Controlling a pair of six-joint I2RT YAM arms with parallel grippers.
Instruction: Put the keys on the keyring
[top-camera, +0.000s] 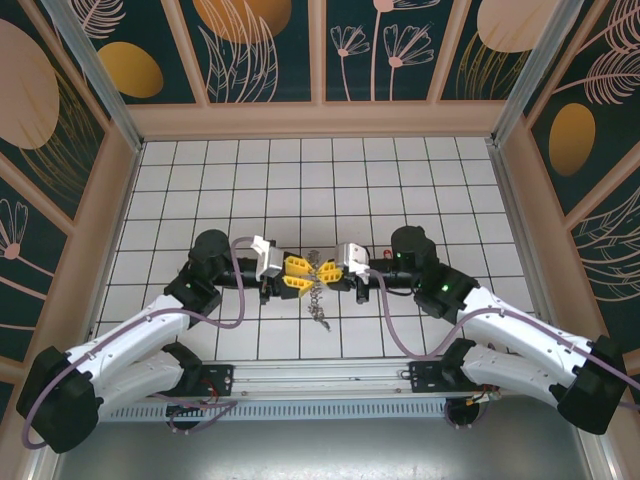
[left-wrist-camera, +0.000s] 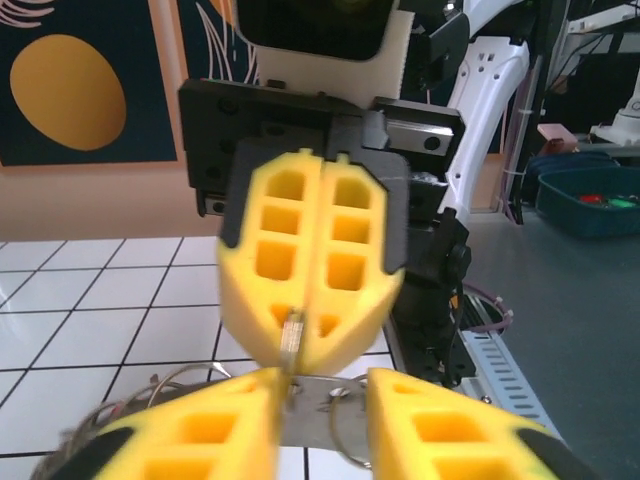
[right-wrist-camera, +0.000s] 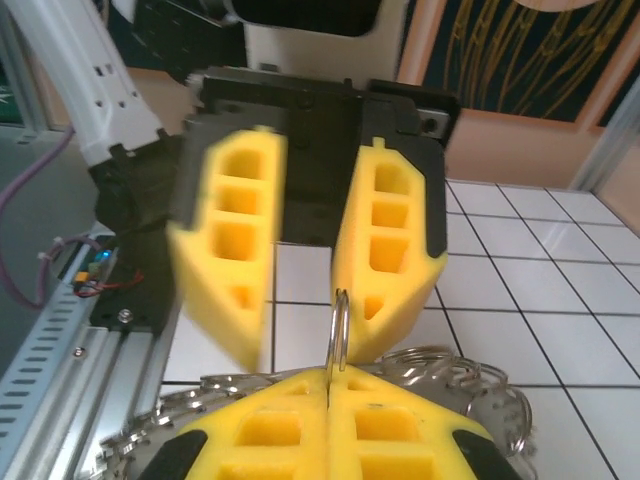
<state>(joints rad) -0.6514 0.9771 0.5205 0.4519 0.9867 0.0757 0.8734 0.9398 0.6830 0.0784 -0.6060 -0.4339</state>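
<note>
Right gripper (right-wrist-camera: 330, 378) tight on keyring (right-wrist-camera: 482, 392), walls (top-camera: 320, 118) distant

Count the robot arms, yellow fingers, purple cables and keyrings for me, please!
Robot arms: 2, the left arm and the right arm
Yellow fingers: 4
Purple cables: 2
Keyring: 1
Total: 9
</note>
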